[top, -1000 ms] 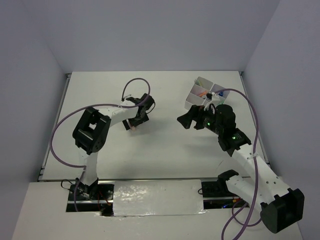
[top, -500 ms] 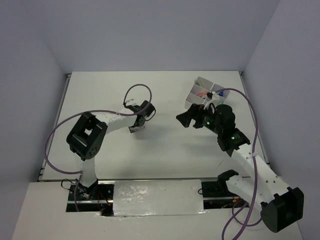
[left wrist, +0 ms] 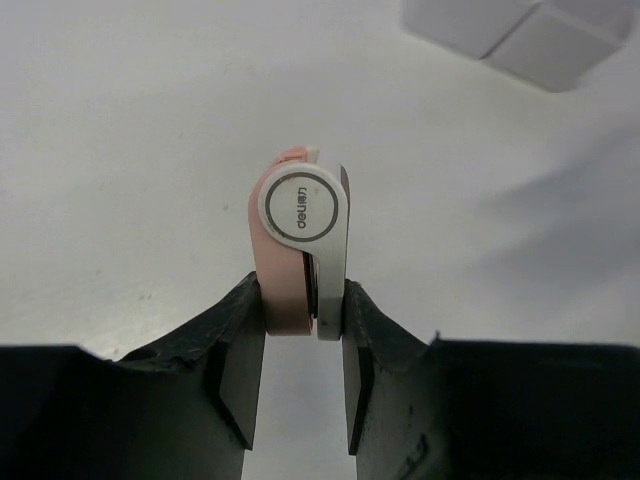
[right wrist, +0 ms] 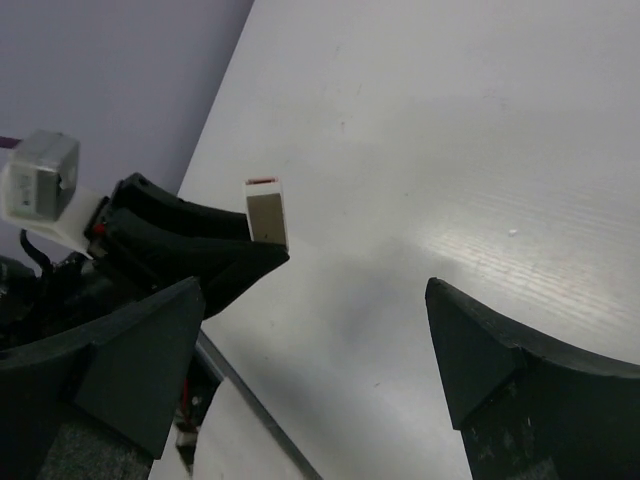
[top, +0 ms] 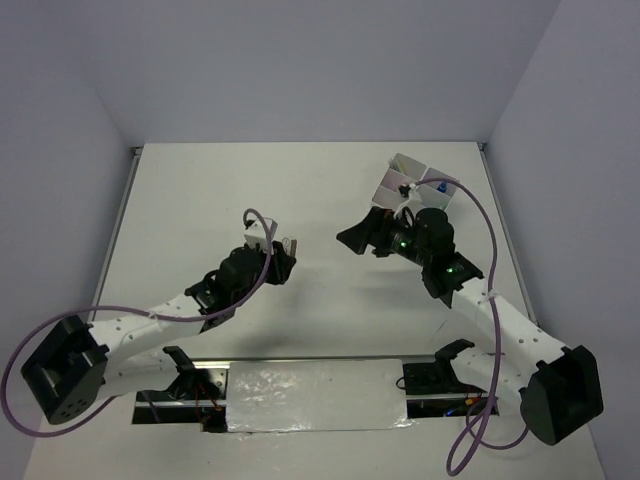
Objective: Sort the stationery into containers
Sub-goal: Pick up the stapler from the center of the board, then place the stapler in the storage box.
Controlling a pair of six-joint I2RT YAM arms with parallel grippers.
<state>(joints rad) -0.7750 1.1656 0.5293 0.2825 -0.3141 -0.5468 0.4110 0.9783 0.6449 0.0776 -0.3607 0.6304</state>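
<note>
My left gripper (left wrist: 303, 300) is shut on a small pink-and-white stationery piece (left wrist: 300, 240) with a round white cap, held on edge above the table. From above, the left gripper (top: 283, 252) sits near the table's middle. The same piece (right wrist: 267, 210) shows in the right wrist view, sticking up from the left fingers. My right gripper (top: 355, 238) hangs open and empty, facing the left one; its jaws (right wrist: 315, 290) stand wide apart over bare table. The white divided container (top: 403, 172) stands at the back right, partly hidden by the right arm, with some stationery (top: 440, 187) inside.
The container's white corner (left wrist: 520, 35) shows at the top right of the left wrist view. Purple cables loop off both arms. The table's left edge rail (top: 118, 230) and the grey walls bound the surface.
The left jaws closed on the pink-and-white piece, and the left arm lifted it, its elbow swinging toward the near edge. The right gripper drifted slightly left, still open.
</note>
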